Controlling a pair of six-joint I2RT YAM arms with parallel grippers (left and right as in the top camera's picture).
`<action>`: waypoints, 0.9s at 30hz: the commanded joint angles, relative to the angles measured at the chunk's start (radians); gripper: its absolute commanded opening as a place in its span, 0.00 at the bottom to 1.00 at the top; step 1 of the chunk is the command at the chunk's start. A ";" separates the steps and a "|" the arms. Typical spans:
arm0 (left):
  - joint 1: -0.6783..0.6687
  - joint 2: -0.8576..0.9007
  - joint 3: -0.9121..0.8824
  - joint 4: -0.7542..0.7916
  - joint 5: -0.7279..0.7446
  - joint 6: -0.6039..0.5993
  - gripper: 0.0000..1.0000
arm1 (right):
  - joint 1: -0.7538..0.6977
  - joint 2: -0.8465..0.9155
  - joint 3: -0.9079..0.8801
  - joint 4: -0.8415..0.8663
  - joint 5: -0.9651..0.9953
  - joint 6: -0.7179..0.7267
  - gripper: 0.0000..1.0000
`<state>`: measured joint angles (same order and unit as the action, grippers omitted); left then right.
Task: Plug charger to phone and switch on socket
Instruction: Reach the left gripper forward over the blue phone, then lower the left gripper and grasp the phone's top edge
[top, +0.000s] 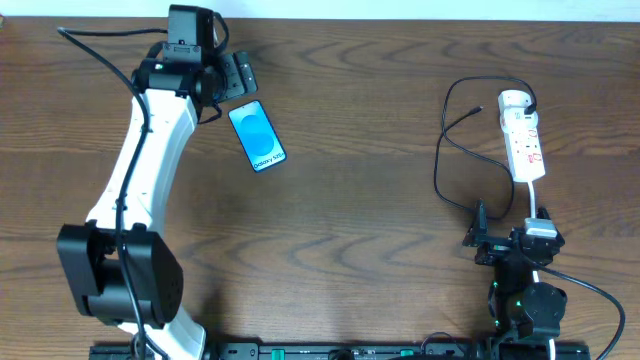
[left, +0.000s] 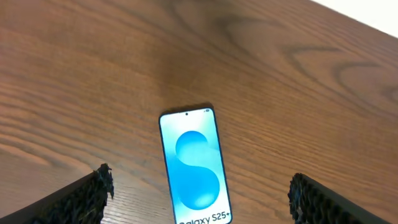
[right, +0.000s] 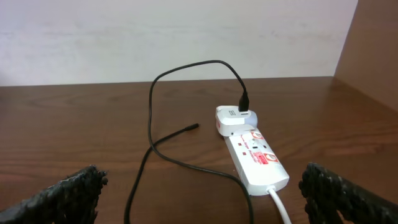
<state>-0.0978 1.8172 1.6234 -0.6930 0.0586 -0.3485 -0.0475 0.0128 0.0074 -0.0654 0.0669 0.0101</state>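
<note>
My left gripper (left: 200, 186) hangs spread wide and empty, the phone (left: 194, 165) lying screen-up below, between its fingers (left: 87, 196). My right gripper (right: 202, 180) gapes empty too; the socket (right: 255, 155) lies ahead, slightly right, with the charger (right: 151, 118) seemingly plugged into its far end

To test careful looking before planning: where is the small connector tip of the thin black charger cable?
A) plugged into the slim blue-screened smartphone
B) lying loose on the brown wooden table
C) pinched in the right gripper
B: the connector tip lies loose on the wooden table, with the blue-screened smartphone far off across it.
</note>
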 joint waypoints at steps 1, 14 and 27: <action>0.007 0.043 -0.001 -0.011 0.009 -0.092 0.93 | -0.005 -0.003 -0.002 -0.002 0.002 -0.011 0.99; 0.000 0.194 -0.003 -0.022 0.010 -0.174 0.98 | -0.005 -0.003 -0.002 -0.002 0.002 -0.011 0.99; -0.100 0.311 -0.003 -0.003 -0.044 -0.100 0.98 | -0.005 -0.003 -0.002 -0.002 0.002 -0.011 0.99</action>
<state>-0.1967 2.1223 1.6234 -0.6987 0.0601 -0.4583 -0.0475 0.0128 0.0074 -0.0658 0.0669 0.0101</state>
